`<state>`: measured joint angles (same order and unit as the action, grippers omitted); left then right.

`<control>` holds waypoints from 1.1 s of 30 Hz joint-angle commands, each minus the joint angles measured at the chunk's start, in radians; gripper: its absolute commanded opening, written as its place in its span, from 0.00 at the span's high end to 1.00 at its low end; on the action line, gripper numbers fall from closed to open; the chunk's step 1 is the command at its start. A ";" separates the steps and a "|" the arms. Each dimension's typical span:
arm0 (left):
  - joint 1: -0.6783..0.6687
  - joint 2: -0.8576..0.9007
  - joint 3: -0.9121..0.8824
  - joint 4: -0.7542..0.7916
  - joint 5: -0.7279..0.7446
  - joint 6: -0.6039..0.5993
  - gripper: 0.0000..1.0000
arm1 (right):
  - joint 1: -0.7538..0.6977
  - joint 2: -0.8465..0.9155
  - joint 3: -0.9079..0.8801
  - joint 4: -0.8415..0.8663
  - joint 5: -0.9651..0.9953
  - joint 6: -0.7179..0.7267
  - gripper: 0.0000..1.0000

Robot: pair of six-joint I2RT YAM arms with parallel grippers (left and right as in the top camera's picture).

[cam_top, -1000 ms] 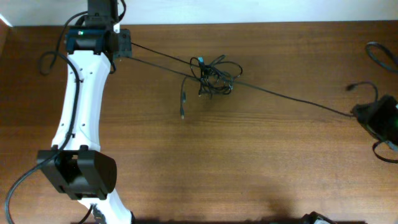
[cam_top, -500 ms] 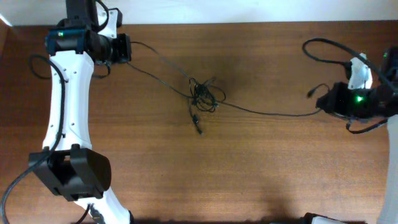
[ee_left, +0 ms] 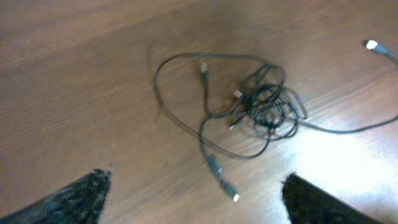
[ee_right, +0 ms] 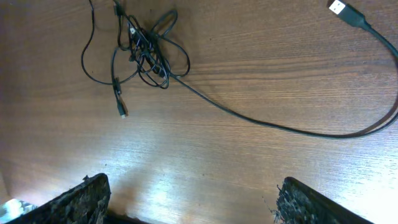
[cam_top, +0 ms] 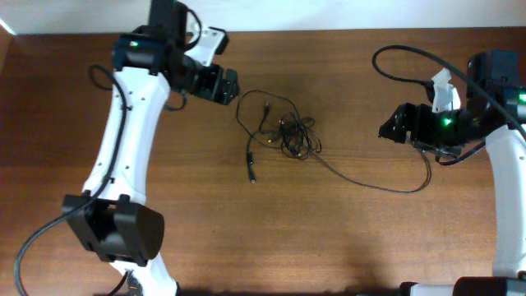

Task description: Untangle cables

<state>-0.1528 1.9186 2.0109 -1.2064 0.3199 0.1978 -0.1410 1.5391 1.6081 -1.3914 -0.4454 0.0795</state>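
The cables lie in a small knotted tangle (cam_top: 292,133) on the wooden table, seen also as the tangle (ee_left: 267,107) and the tangle (ee_right: 146,51). A loose end with a plug (cam_top: 252,174) trails toward the front. One long cable (cam_top: 386,187) curves away to the right, and its silvery plug (ee_right: 339,7) lies near the right arm. My left gripper (cam_top: 220,85) hovers open and empty to the left of the tangle; its fingers (ee_left: 81,196) stand wide apart. My right gripper (cam_top: 394,127) hangs open and empty to the right, with its fingers (ee_right: 311,202) spread wide.
A thick black robot cable (cam_top: 403,62) arcs above the right arm. The left arm's base (cam_top: 111,230) stands at the front left. The table's back edge (cam_top: 329,31) meets a white wall.
Both grippers were shut on a cable stretched taut between them. They have let go and opened, the cable now lies slack, and both arms have moved in toward the tangle.
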 commanded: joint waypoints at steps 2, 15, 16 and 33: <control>-0.128 0.108 0.019 0.106 0.032 0.036 0.25 | 0.011 0.006 0.020 0.000 0.004 0.007 0.12; -0.272 0.464 0.019 0.224 -0.006 -0.028 0.51 | 0.011 0.006 0.019 0.000 0.012 0.006 0.12; -0.273 0.482 0.019 0.230 -0.014 -0.028 0.56 | 0.011 0.006 0.019 0.001 0.012 0.006 0.12; -0.347 0.584 0.019 0.273 0.031 -0.028 0.59 | 0.011 0.006 0.019 -0.005 0.011 0.006 0.12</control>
<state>-0.4545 2.4371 2.0235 -0.9390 0.3340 0.1658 -0.1406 1.5417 1.6081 -1.3911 -0.4423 0.0795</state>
